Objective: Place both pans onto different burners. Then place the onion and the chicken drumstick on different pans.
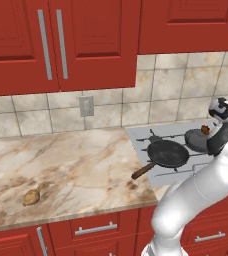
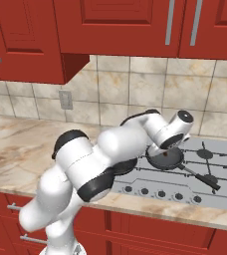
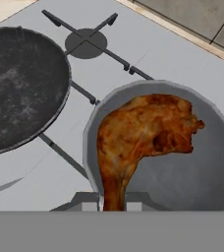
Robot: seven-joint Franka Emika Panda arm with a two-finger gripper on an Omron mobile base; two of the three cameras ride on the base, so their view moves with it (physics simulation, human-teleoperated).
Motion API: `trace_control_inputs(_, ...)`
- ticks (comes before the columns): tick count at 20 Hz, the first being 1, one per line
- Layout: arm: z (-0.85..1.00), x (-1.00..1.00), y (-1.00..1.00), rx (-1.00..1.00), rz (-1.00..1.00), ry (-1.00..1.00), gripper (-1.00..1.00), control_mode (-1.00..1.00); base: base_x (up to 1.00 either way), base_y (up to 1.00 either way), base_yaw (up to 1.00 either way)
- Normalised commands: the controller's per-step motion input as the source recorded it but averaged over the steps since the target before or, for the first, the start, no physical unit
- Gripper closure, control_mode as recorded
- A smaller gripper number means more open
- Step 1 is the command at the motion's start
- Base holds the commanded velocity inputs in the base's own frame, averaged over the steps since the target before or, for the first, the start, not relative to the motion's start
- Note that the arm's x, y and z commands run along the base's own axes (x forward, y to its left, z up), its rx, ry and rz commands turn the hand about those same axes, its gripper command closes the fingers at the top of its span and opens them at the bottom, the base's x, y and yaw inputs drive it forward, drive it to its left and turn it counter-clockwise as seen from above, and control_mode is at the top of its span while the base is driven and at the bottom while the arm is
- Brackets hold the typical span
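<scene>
Over the smaller pan (image 3: 202,167), jaws clamp the chicken drumstick (image 3: 143,135); the wider pan (image 3: 20,88) sits bare beside it

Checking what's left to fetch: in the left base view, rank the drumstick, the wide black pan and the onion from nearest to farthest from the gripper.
1. Drumstick, in the gripper, over the small grey pan at the right.
2. Wide black pan, on the cooktop just left of it.
3. Onion, far left on the counter, near its front edge.
</scene>
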Motion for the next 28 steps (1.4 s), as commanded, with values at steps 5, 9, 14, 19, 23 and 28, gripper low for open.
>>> trace_control_inputs(5,-0.1,0.19,-0.13,0.0,0.0,0.0,1.0,-1.0,0.0,0.0,0.0)
trace_control_inputs(9,-0.18,0.17,-0.05,0.0,0.0,0.01,1.0,-1.0,0.0,0.0,0.0)
trace_control_inputs(14,-0.28,0.18,0.0,0.0,0.0,0.05,1.0,-1.0,0.0,0.0,0.0)
trace_control_inputs(19,-0.31,0.13,0.01,0.0,-0.01,0.06,1.0,-1.0,0.0,0.0,0.0)
trace_control_inputs(23,-0.3,0.12,0.0,0.0,-0.01,0.05,1.0,-1.0,0.0,0.0,0.0)
trace_control_inputs(28,-0.27,0.16,0.0,0.0,-0.01,0.02,1.0,-1.0,0.0,0.0,0.0)
